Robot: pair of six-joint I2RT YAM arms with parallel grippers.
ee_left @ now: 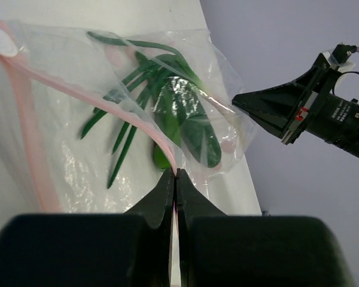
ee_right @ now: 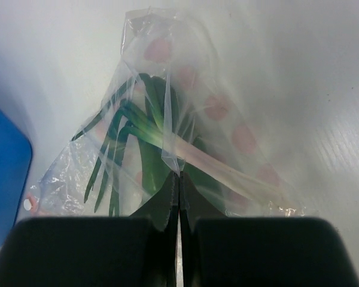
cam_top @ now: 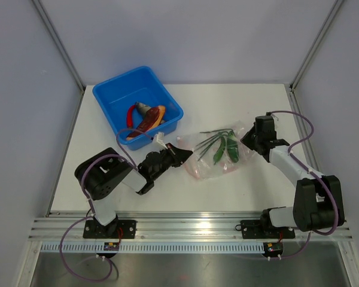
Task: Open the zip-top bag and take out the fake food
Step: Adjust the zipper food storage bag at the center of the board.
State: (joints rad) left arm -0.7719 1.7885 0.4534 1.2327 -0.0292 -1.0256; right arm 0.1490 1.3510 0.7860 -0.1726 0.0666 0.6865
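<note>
Overhead and wrist views of the two-arm rig. The blue tub (cam_top: 107, 98) stood toward the far left of the white surface (cam_top: 257, 101) and serves here as the reference. The zip-top bag (cam_top: 210, 162) was held up off the surface between the two grippers, to the right of the tub and somewhat nearer the arm bases, close to the tub's near right corner but apart from it. Through its clear, crinkled film showed part of the fake food (cam_top: 222, 148): long green bean-like strands and broader green leaf-shaped pieces, all inside the bag. The left gripper (cam_top: 180, 154) sat just in front of the tub's near right corner, at the bag's edge on the tub side; its jaws were fully closed, pinching the pinkish zip strip (ee_left: 78, 92) where that strip ran down to the fingertips. The right gripper (cam_top: 246, 139) was at the bag's opposite edge, the one farther from the tub; its jaws were likewise pressed together, clamping a fold of the clear film. Faint pink marks dotted the film in the right wrist view. Inside the tub lay other toy pieces, among them a red curved piece (cam_top: 130, 116) and a grey piece (cam_top: 143, 109), touching one another near the tub's middle.
</note>
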